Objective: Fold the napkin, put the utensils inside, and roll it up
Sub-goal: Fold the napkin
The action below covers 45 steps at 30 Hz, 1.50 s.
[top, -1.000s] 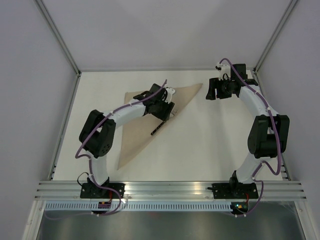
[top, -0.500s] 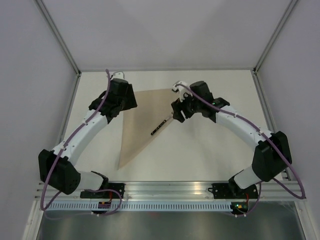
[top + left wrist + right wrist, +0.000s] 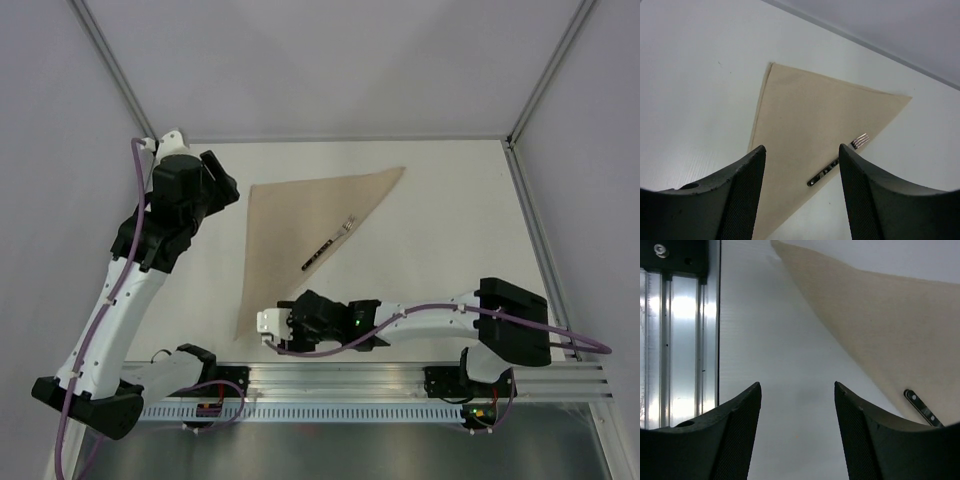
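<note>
On the table point(image 3: 450, 230), the napkin point(image 3: 290, 225) lies folded triangular, fork point(image 3: 326, 248) along its long edge; left gripper point(image 3: 801, 150) and right gripper point(image 3: 797, 385) both spread, empty.

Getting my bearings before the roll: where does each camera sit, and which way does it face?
Top external: above and behind the arm bases, looking down on left pincer, right pincer, napkin and fork.
Left wrist: high at the table's far left, looking down at the napkin through the open left pincer.
Right wrist: low at the near edge, facing left along the rail; open right pincer in the foreground.
Shared: all three show the napkin and the fork's handle.
</note>
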{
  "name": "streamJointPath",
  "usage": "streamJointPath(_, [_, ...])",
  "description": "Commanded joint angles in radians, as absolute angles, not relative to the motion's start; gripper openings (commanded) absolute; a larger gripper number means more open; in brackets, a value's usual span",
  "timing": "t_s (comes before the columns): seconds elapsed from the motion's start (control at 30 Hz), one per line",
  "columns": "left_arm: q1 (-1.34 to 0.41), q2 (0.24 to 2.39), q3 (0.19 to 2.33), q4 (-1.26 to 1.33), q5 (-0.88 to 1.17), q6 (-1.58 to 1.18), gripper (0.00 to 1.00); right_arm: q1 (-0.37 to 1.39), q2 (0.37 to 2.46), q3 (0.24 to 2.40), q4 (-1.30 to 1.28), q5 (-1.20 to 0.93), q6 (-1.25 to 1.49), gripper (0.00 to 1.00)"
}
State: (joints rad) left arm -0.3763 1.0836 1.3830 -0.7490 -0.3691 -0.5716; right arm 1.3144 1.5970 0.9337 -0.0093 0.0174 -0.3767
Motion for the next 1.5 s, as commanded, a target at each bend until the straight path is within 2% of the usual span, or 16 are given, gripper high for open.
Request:
streamJointPath(0.0, [-0.374,1.072,1.424,-0.818,-0.396,-0.591,0.66,1.387,1.631,0.914,0.201,0.137,-0.479,0.66])
streamJointPath(0.17, [-0.373,1.058,1.42,-0.819,-0.416,-0.575,0.66,1.449,1.704,0.887,0.381,0.247,-0.57,0.65])
streamJointPath(0.6, [-0.367,1.049,1.407,-0.819,-0.417,-0.555,0.66,1.575,1.934,0.982,0.592,0.376,-0.666,0.62])
streamJointPath(0.83, [-0.365,1.048,1.404,-0.821,-0.416,-0.546,0.67,1.58,2.008,1.023,0.644,0.373,-0.68,0.62])
streamJointPath(1.0, [-0.364,1.048,1.402,-0.821,-0.414,-0.545,0.67,1.582,2.063,1.039,0.692,0.373,-0.706,0.56])
streamJointPath(1.47, [-0.364,1.055,1.402,-0.819,-0.414,-0.535,0.67,1.6,2.143,1.071,0.773,0.397,-0.747,0.52])
